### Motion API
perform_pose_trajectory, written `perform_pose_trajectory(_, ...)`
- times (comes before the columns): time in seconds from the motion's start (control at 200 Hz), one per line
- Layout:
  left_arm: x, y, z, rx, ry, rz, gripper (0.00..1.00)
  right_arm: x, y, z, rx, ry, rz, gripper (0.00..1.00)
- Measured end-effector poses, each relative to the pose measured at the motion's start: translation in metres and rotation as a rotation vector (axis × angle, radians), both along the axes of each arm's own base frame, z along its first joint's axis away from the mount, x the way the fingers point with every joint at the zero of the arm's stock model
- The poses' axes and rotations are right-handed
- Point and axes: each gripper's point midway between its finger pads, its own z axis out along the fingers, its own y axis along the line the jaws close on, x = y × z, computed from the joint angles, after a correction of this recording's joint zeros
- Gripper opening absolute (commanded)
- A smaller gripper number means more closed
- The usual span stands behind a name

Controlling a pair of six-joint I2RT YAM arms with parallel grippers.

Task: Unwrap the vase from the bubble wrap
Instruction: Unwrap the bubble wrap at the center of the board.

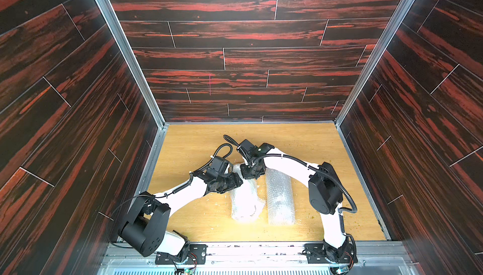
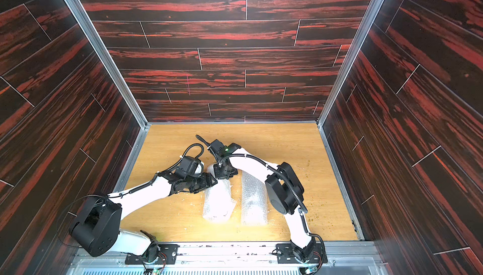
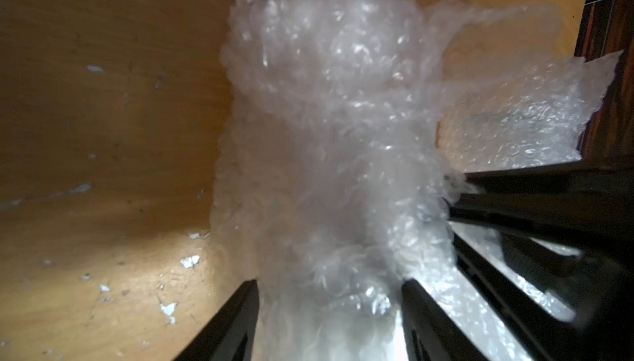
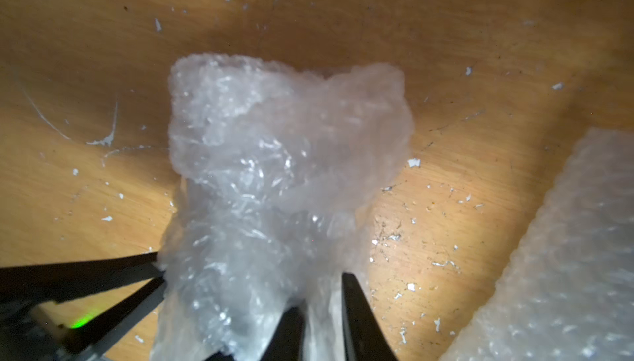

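Two rolls of bubble wrap lie side by side on the wooden table; the vase is hidden. Both grippers are at the far end of the left roll [image 1: 245, 203] [image 2: 218, 203]. My left gripper [image 1: 235, 180] [image 3: 331, 282] has its jaws wide apart, one on each side of the roll [image 3: 326, 170], and the wrap fills the gap between them. My right gripper [image 1: 251, 174] [image 4: 322, 290] stands over the same end, jaws nearly together on a bunched fold of the wrap [image 4: 274, 170]. The wrap draws up towards the right gripper.
The other roll [image 1: 279, 198] [image 2: 253, 200] [image 4: 566, 256] lies just right of the held one, under my right forearm. Dark wood-patterned walls [image 1: 78, 130] enclose the table [image 1: 198, 143] on three sides. Small white flakes [image 4: 415, 163] dot the tabletop.
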Motion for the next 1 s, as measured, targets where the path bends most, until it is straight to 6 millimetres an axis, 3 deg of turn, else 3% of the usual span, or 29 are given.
perform_pose_trajectory(0.266,0.004,-0.003,0.0,-0.008,-0.007,-0.003,0.62,0.012,0.008,0.017,0.033,-0.043,0.008,0.29)
perform_pose_trajectory(0.386,0.006,-0.005,0.0,-0.009,-0.007,-0.016,0.61,0.02,0.013,0.023,0.05,-0.06,0.01,0.23)
perform_pose_trajectory(0.556,0.009,-0.009,-0.001,-0.012,-0.005,-0.029,0.61,0.032,0.019,0.02,0.053,-0.071,0.021,0.17)
perform_pose_trajectory(0.656,0.009,-0.01,-0.001,-0.013,-0.005,-0.033,0.59,0.032,0.018,0.009,0.035,-0.057,0.027,0.0)
perform_pose_trajectory(1.002,0.018,-0.012,-0.001,-0.011,-0.025,-0.042,0.49,0.044,0.015,0.008,0.072,-0.063,-0.002,0.0)
